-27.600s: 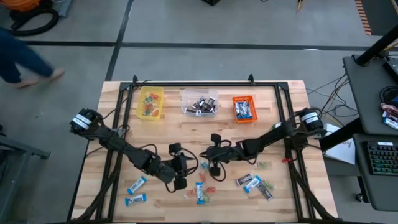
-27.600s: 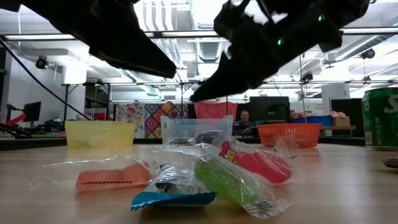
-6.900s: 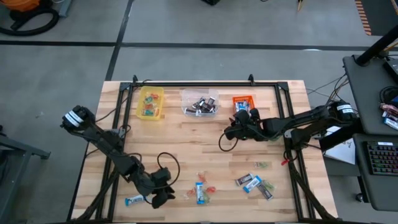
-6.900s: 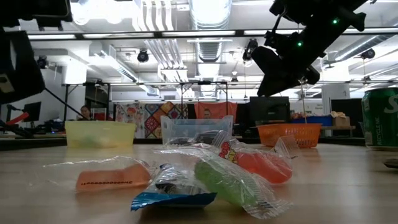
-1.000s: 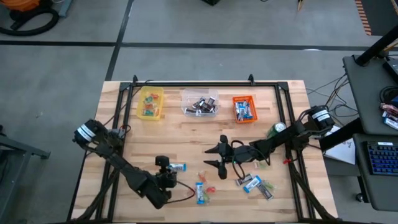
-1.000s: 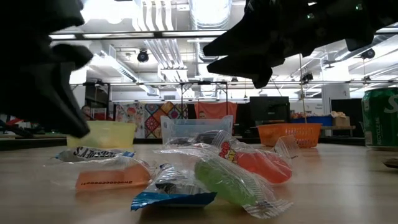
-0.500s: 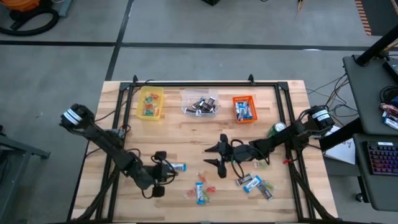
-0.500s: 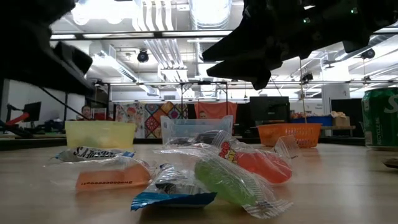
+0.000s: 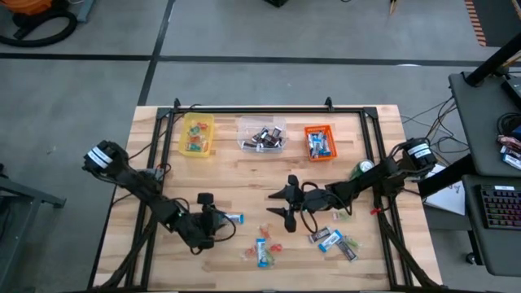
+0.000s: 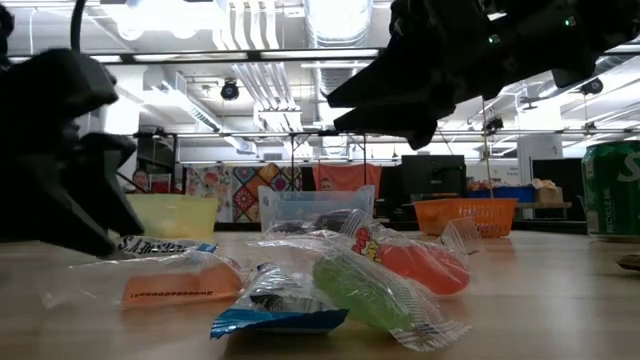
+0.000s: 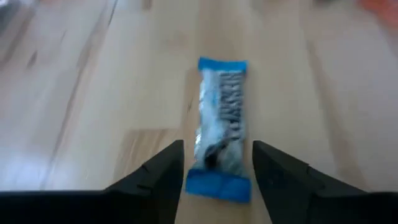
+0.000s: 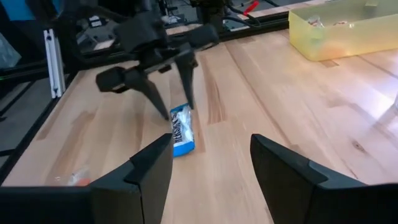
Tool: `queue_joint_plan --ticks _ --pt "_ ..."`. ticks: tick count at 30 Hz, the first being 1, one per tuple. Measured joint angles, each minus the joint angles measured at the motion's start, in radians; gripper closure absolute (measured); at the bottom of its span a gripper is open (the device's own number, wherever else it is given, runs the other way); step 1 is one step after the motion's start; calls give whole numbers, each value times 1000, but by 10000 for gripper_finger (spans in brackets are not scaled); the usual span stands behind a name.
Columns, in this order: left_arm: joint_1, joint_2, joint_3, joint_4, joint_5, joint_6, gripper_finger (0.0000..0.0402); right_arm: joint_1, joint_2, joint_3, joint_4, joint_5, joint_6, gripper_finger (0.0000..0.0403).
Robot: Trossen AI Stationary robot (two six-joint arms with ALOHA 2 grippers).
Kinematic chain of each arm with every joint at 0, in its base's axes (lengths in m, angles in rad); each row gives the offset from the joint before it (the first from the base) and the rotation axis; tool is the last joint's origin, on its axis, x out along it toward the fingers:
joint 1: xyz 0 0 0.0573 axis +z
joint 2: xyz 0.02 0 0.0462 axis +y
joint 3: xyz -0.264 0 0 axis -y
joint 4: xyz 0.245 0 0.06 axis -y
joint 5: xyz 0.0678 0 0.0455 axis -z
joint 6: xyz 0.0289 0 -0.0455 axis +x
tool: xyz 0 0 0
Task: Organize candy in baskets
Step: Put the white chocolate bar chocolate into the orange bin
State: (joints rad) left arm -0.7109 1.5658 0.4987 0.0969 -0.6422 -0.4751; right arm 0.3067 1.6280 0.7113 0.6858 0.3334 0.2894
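the blue-and-white bar (image 11: 221, 121) is lying flat on the bench (image 9: 244, 179), on the left-front part of the wood, well apart from the baskets along the far edge. its long axis is seen running straight ahead of the left tool (image 11: 214, 163), in line with that tool's reach, and its near blue end sits right between the two dark fingertips (image 11: 163, 163). the left tool's jaws are seen standing apart on either side of the wrapper, with nothing clamped; in the right wrist view the same fingers are planted just over the bar's end. so the bar is judged to be released here, or lined up for a fresh pinch across its narrow width.

in the high view the bar (image 9: 234, 218) lies just beside the left tool (image 9: 208, 218), on the side toward the bench's middle. the right tool (image 9: 282, 203) hangs near the centre, apart from the bar, its fingers spread and empty, so the left arm is clearly the nearer one.

the bar itself: a white wrapper with dark lettering, blue crimped ends, slightly crinkled, lying face up.

further out, more loose sweets (image 9: 262, 249) are scattered toward the front edge. the orange basket (image 9: 319, 142), where like bars are seen piled, stands at the far right of the row, beyond the clear basket (image 9: 261, 134) and the yellow basket (image 9: 197, 134).
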Motion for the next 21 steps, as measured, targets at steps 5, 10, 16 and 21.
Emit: queue_joint_plan --ticks 5,10,16,21 --pt "0 1 -87 130 4 -53 236 0 12 0 -1 0 2 197" --pt "-2 0 -127 188 6 -71 295 0 13 0 0 0 5 197" --pt "-1 0 -124 184 -4 -65 387 -3 13 0 3 0 70 197" --pt "-1 3 -94 205 -105 -60 396 -7 24 21 -1 0 146 197"
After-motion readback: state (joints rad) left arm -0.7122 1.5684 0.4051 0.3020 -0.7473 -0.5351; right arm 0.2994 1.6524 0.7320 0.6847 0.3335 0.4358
